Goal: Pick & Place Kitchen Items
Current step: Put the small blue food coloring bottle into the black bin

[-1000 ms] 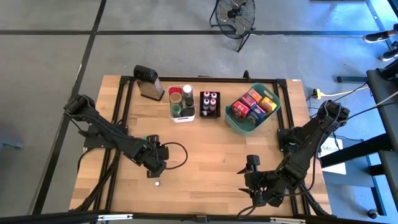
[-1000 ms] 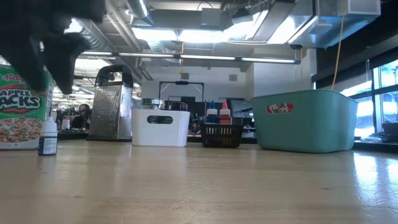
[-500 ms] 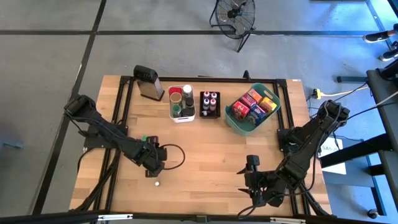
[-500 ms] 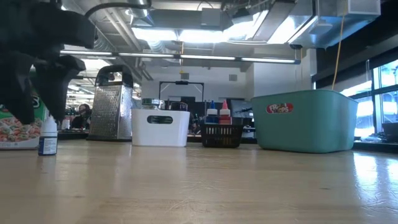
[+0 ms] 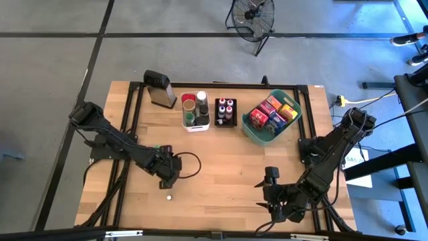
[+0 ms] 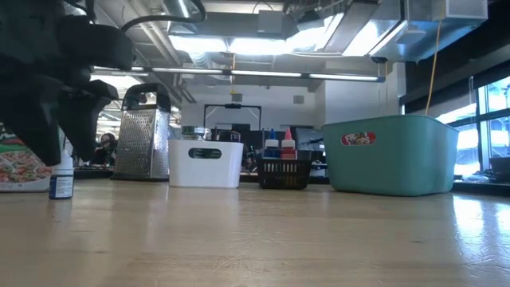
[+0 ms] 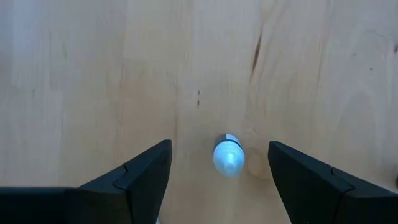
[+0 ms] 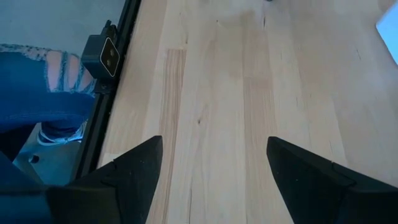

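Wooden tabletop (image 5: 221, 167), pale planks on a black frame, is what I am looking down on, with a grey floor and a standing fan (image 5: 253, 17) beyond its far edge. Along that far side I am logging, in order: a metal box grater (image 5: 159, 89) with a black handle, a white bin (image 5: 195, 111) holding jars and cans, a small black tray (image 5: 225, 112) of capped bottles, and a teal basket (image 5: 271, 116) filled with red, pink, orange and yellow boxes. One item is standing alone on the near-left part of the table: a small white dropper bottle (image 5: 169, 197), upright on its base with its long axis vertical, dark label band (image 6: 60, 186) showing in the low view, print too small for me to read. I am holding the left gripper (image 5: 170, 178) just above and slightly on the far side of it, jaws spread and carrying nothing; in the left wrist view the bottle's cap (image 7: 228, 157) is sitting between the two fingers (image 7: 138, 176), so I judge a straight descent and a squeeze is what the pick needs. This arm is clearly the nearer one. I am keeping the right gripper (image 5: 270, 177) waiting near the table's front right, also spread and empty, well apart from the bottle. Legible writing is scarce: a cereal box (image 6: 17, 163) is partly showing behind the left arm in the low view, its lettering mostly hidden, and a red box seen through the basket's handle hole is not readable to me.
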`<action>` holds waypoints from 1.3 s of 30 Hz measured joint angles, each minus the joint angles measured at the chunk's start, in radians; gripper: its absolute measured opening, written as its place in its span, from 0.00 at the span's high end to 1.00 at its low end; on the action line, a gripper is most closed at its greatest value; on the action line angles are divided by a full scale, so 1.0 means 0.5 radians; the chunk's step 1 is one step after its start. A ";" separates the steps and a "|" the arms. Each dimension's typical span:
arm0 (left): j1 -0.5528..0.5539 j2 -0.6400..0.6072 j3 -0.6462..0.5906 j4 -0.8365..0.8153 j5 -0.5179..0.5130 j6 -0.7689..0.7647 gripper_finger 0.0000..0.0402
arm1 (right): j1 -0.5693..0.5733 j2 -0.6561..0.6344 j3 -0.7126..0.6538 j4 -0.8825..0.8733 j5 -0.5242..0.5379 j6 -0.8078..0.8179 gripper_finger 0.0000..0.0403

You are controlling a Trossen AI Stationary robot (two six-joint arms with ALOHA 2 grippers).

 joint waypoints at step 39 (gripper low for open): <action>0.072 0.242 0.001 0.023 0.159 0.348 0.35 | 0.000 0.000 0.001 -0.011 -0.005 0.045 0.28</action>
